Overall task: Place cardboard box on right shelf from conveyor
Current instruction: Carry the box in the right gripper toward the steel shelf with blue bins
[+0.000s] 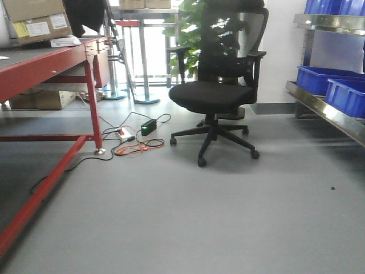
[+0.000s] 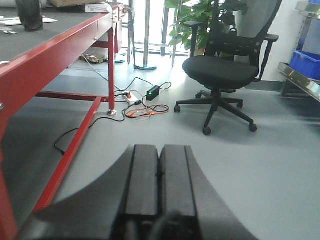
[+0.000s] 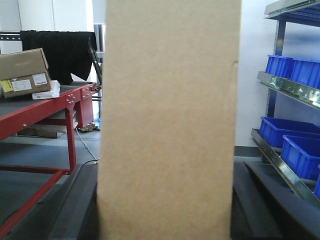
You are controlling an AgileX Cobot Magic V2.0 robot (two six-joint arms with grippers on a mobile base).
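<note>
A plain tan cardboard box point(image 3: 167, 120) stands upright and fills the middle of the right wrist view, with a small dent on its right edge. My right gripper point(image 3: 166, 205) is shut on it, one dark finger point(image 3: 80, 200) on each side. The right shelf point(image 3: 292, 89) is a steel rack to the right of the box, apart from it; it also shows as the steel rail point(image 1: 325, 109) in the front view. My left gripper point(image 2: 160, 152) is shut with nothing in it, low over the grey floor. The conveyor is the red-framed, dark-topped bench on the left.
The red-framed conveyor point(image 1: 45, 65) stands on the left with a labelled brown carton point(image 1: 39, 21) on it. A black office chair point(image 1: 219, 91) stands mid-floor, with cables and a power strip point(image 1: 134, 140) beside the conveyor leg. Blue bins point(image 1: 333, 85) sit on the rack.
</note>
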